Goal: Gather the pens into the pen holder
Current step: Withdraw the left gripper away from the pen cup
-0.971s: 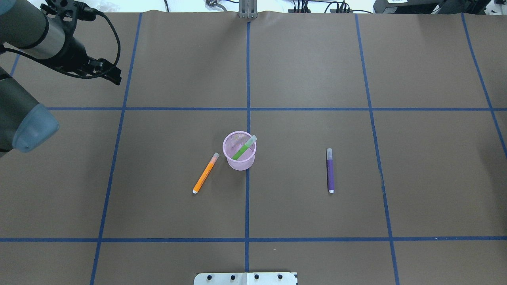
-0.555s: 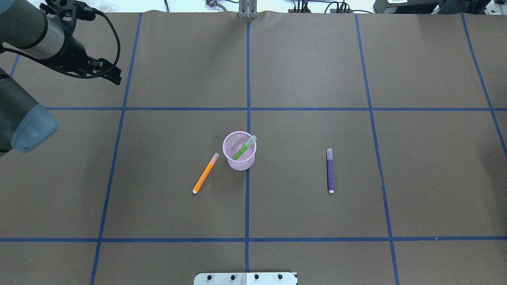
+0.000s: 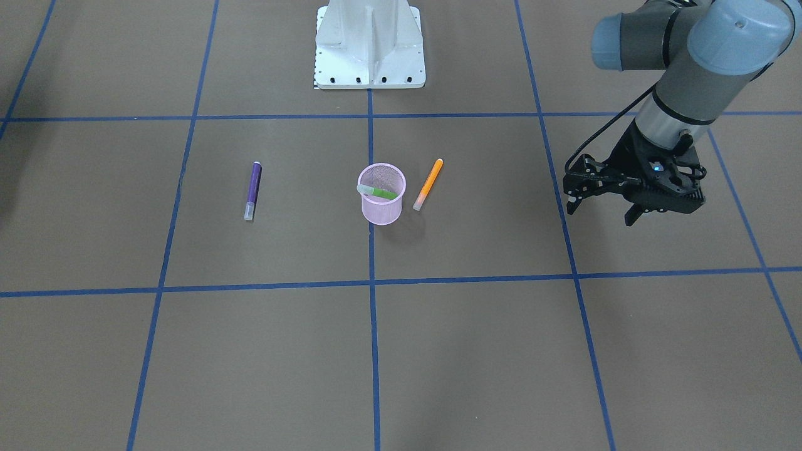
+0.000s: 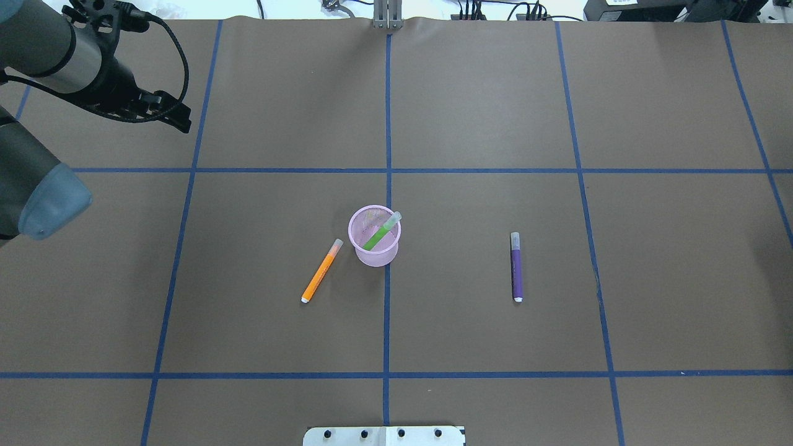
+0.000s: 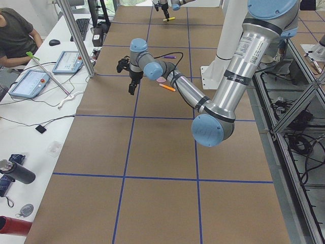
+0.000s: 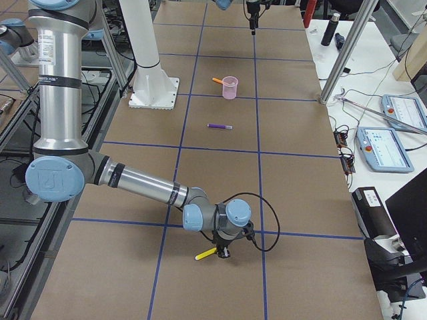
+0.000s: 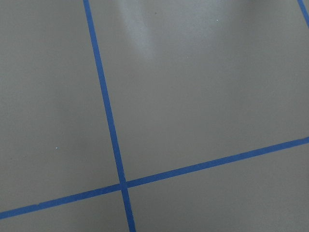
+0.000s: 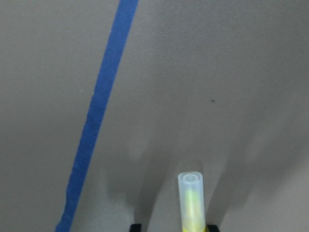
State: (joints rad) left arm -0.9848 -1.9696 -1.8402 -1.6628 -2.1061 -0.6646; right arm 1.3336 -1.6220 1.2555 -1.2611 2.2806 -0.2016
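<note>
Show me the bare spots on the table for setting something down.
Free: the wide stretch between the pen holder and the purple pen; the two middle squares beyond the far tape line. Crowded: the orange pen lies close beside the holder.

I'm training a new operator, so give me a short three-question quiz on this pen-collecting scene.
1. The green pen is: A in the holder, B beside it, C in a hand.
2. True or false: the purple pen lies nearer the holder than the orange pen does.
3. Fill in: the left hand, far from all the pens, is ____ (open or shut).
Key: 1 A. 2 False. 3 Open.
</note>
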